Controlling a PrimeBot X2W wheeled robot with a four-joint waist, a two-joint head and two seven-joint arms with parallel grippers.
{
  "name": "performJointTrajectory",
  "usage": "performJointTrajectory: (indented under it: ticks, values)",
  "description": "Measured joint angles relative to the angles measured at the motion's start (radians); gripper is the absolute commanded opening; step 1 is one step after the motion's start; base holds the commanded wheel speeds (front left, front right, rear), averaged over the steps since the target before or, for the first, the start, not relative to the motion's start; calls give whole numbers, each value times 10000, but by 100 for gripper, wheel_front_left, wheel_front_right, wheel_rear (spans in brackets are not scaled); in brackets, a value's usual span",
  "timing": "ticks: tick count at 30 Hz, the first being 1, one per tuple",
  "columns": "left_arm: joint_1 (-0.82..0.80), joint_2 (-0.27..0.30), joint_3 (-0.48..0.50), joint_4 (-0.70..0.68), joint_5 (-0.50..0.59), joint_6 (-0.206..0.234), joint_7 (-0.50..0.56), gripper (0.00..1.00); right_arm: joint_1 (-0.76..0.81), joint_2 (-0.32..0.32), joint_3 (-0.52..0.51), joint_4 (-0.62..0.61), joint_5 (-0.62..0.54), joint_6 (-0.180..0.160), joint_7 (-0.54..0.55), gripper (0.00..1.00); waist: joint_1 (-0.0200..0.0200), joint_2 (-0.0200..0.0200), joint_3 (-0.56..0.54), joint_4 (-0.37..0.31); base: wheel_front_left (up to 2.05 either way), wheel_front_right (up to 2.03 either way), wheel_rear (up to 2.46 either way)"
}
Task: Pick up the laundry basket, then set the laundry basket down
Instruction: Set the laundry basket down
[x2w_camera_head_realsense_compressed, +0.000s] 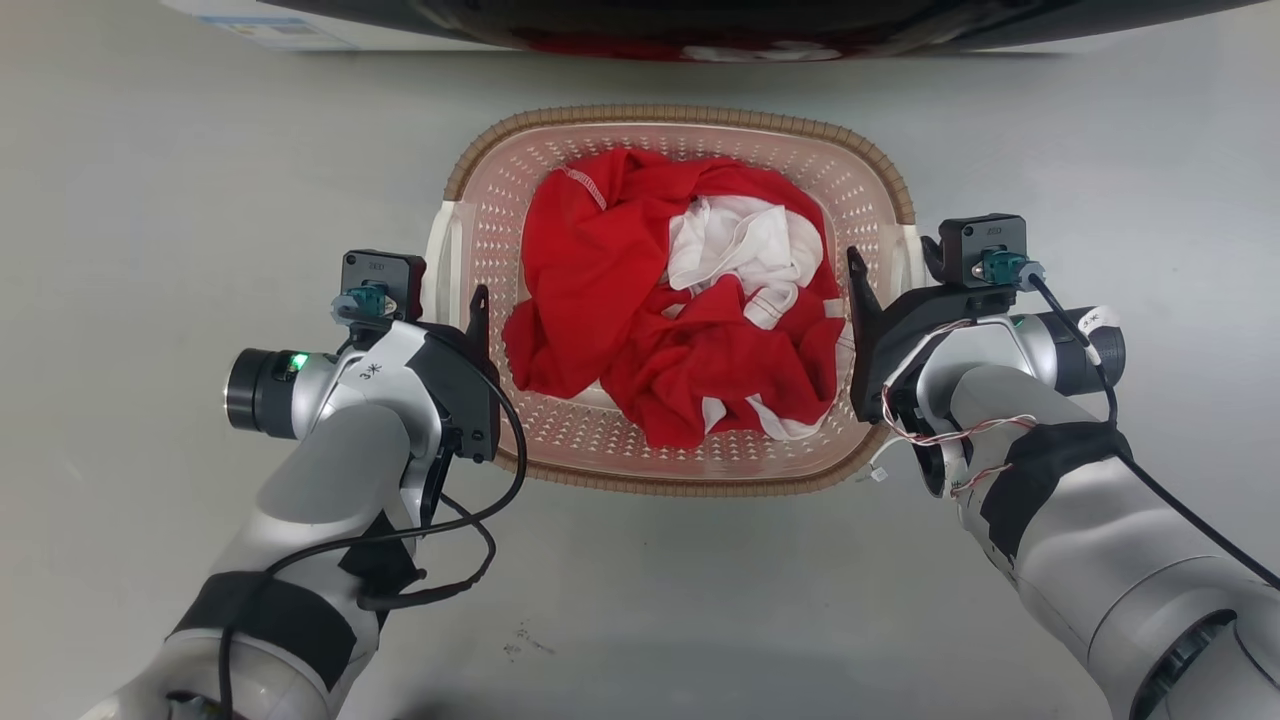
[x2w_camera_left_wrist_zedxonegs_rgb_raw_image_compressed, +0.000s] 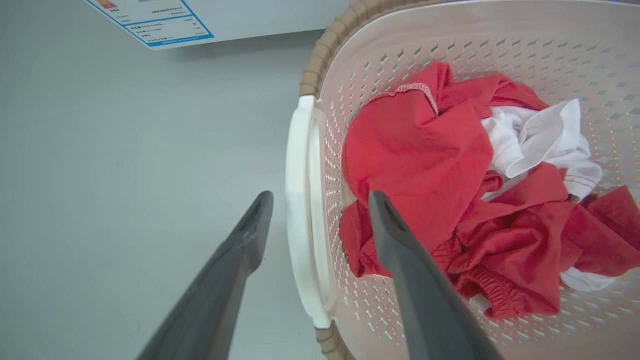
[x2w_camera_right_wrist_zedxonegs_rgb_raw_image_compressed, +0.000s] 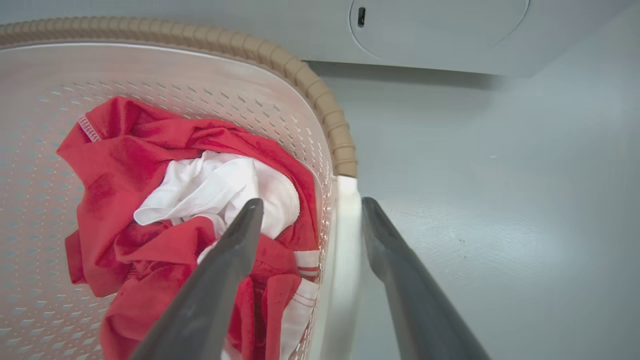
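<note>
Left pincer (x2w_camera_left_wrist_zedxonegs_rgb_raw_image_compressed: 320, 196) spread astride laundry basket (x2w_camera_left_wrist_zedxonegs_rgb_raw_image_compressed: 450, 40) handle (x2w_camera_left_wrist_zedxonegs_rgb_raw_image_compressed: 297, 200), grey floor (x2w_camera_left_wrist_zedxonegs_rgb_raw_image_compressed: 125, 175)

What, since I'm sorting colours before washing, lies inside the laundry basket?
The laundry basket holds crumpled red clothing with a white garment bunched in its middle. Bare perforated floor shows along the near edge; anything beneath the heap is covered.

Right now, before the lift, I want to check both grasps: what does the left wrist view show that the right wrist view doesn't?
Left wrist view: the left end effector, open, straddling the left handle, and a blue-bordered label. Right wrist view: the right end effector, open, straddling the right handle, and a round appliance panel. Both: the laundry basket holding red and white clothes.
</note>
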Motion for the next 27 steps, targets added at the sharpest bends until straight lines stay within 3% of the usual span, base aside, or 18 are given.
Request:
performJointTrajectory:
  ticks: [14, 27]
  values:
    - [443, 136, 4, 88, 0, -182, -548, 100, 109, 10, 171, -111, -176, 6, -355, 100, 0, 0, -1069, -184, 0, 0, 0]
    - [1300, 430, 297, -180, 0, -253, -882, 100, 924, 33, 8, -853, -165, 199, -527, 100, 0, -1, -2720, -435, 0, 0, 0]
